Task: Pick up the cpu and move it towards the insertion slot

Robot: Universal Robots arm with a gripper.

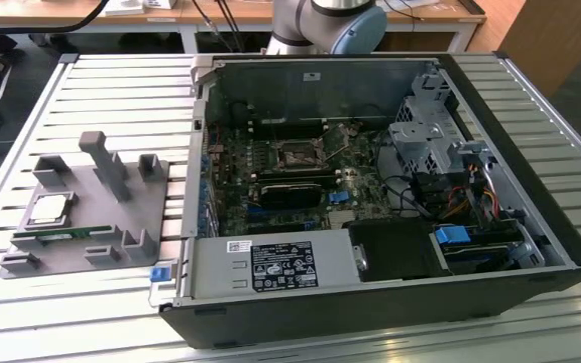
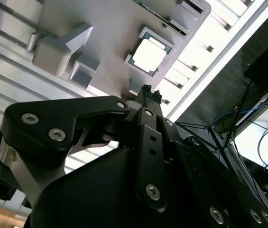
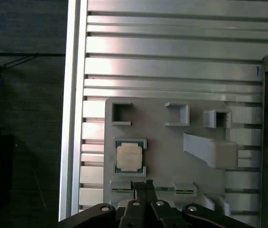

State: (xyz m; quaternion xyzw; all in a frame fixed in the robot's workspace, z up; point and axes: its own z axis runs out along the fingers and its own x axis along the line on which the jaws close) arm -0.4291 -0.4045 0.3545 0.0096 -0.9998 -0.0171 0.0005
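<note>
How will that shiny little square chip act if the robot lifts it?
Probably stiff: the cpu looks like a flat metal-topped square. Its shiny top may be slippery. Lying flat in the gray holder, it likely won't roll or tip.

The gripper (image 3: 143,183) is black with silver screw heads. Just past its fingertips, the cpu (image 3: 130,157) has a shiny silver top and thin green rim, on a plain grey holder (image 3: 171,142). The table (image 3: 171,47) is pale silver with ridged stripes. Well away from the fingers, the insertion slot (image 1: 296,156) is silvery with a dark centre.
</note>
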